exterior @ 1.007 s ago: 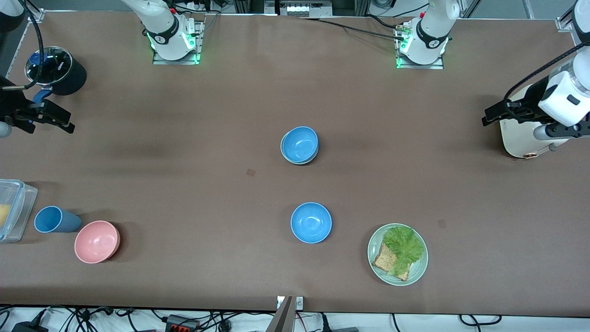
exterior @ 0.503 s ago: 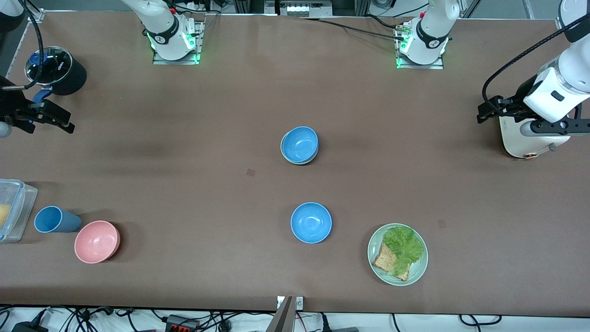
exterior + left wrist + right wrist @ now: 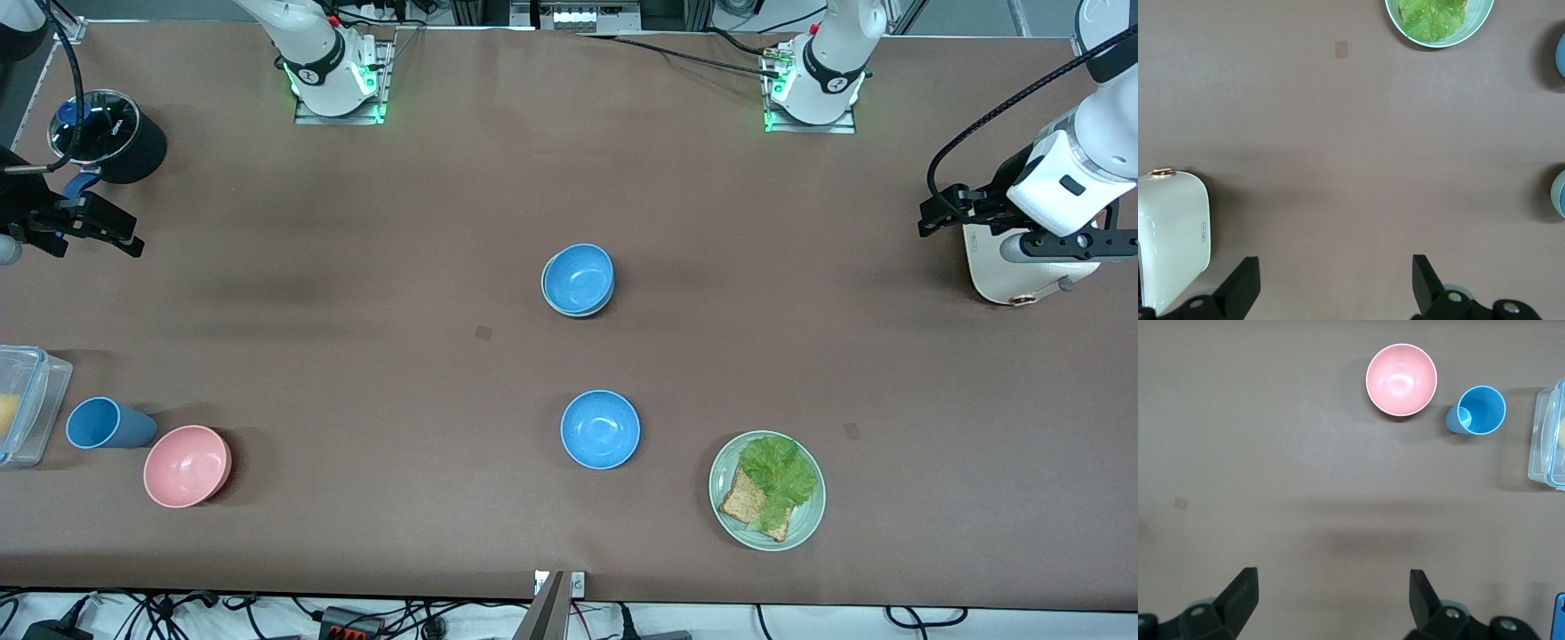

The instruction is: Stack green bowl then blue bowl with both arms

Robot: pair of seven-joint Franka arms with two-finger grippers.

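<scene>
A sky-blue bowl (image 3: 579, 277) sits nested in the pale green bowl (image 3: 549, 301) at the table's middle; only the green rim shows. The pair's edge also shows in the left wrist view (image 3: 1559, 193). A second blue bowl (image 3: 600, 429) stands alone, nearer the front camera. My left gripper (image 3: 929, 222) is open and empty (image 3: 1335, 280), over the table at the left arm's end beside a white appliance. My right gripper (image 3: 132, 243) is open and empty (image 3: 1331, 593), over the table at the right arm's end.
A pale green plate (image 3: 805, 524) with lettuce and toast lies near the front edge. A pink bowl (image 3: 187, 466), a blue cup (image 3: 105, 423) and a clear container (image 3: 27, 404) sit at the right arm's end. A black pot (image 3: 111, 135) and the white appliance (image 3: 1000, 271) stand at the table's ends.
My left arm has drawn its gripper only very slightly toward the table's middle. The bowls and my right arm have not moved.
</scene>
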